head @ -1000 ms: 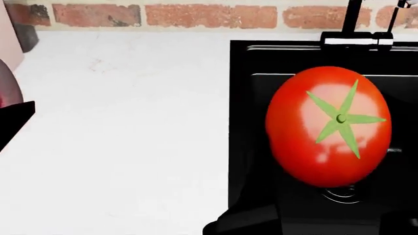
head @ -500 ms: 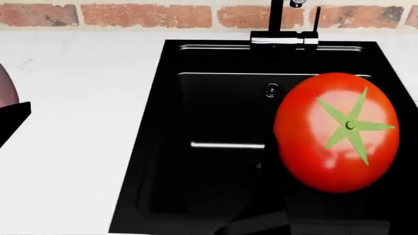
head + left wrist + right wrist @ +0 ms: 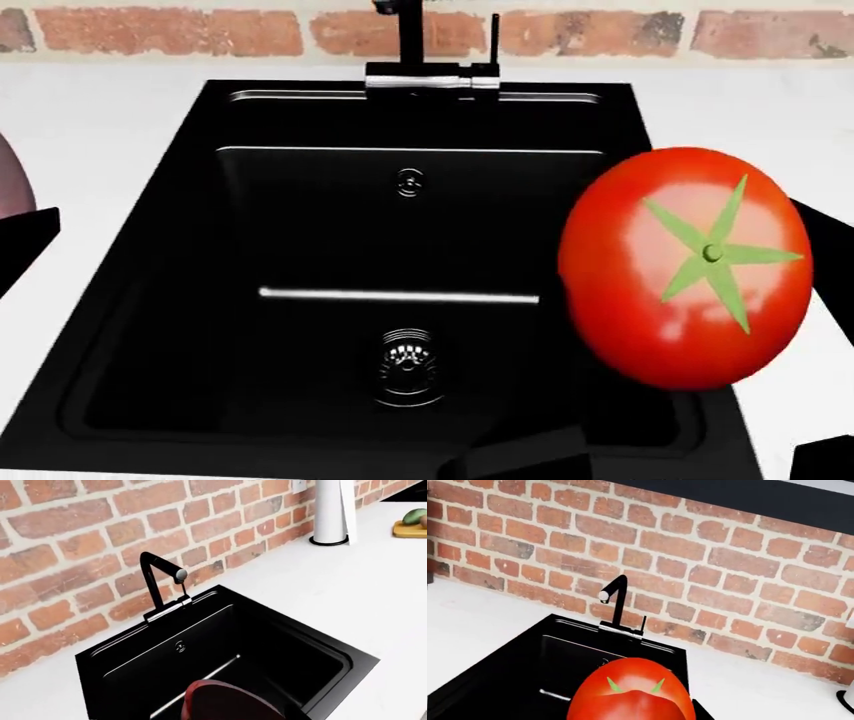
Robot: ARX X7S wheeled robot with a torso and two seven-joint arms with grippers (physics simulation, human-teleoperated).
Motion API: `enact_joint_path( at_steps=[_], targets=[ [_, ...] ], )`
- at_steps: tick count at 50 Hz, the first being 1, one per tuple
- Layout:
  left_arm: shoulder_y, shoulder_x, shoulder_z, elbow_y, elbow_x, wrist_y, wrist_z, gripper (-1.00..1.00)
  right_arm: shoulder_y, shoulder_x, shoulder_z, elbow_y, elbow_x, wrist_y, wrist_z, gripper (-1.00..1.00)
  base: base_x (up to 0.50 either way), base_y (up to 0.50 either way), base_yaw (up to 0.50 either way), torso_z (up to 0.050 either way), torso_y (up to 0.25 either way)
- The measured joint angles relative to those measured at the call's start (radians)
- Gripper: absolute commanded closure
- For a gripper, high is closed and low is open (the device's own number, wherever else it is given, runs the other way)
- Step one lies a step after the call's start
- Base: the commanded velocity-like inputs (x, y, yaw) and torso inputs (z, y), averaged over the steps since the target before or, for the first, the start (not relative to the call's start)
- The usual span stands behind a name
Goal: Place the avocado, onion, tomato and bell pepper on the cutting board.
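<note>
Left wrist view: black rectangular sink point(image 3: 220, 655), matte, set in a smooth white bench point(image 3: 347, 580) below a red brick wall point(image 3: 80, 535); black angled faucet point(image 3: 160, 585) at the sink's back rim. Far from the sink, beyond a white paper-towel roll point(image 3: 331, 510), the yellow-orange cutting board point(image 3: 405, 530) carries the dark green avocado point(image 3: 415, 516) and a sliver of what may be another item, so judged one or two items placed. Close before the lens, over the sink, a dull reddish-brown rounded shape, likely the onion; the left tool itself is hidden, its state cannot be told. Head view: glossy red tomato point(image 3: 687, 268), round, green star calyx, hangs above the sink's right edge; steel drain point(image 3: 407, 365) in the basin. Right wrist view: tomato fills the near field above the sink; the right tool is judged closed on it, fingers unseen. Tomato and onion remain to deliver.
</note>
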Motion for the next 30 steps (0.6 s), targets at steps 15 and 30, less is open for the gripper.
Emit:
enact_joint_path(
  at_steps=[15,30],
  targets=[
    [-0.002,-0.002,-0.008,0.000,-0.002,-0.006,-0.002,1.00,0.004,0.011,0.011,-0.006,0.015,0.002,0.004,1.00,0.00,-0.48,0.00,0.000,0.001],
    [-0.004,0.004,-0.014,-0.001,-0.008,-0.011,-0.006,1.00,0.006,0.019,0.020,-0.003,0.026,0.013,0.003,1.00,0.00,-0.48,0.00,0.001,0.000]
  ],
)
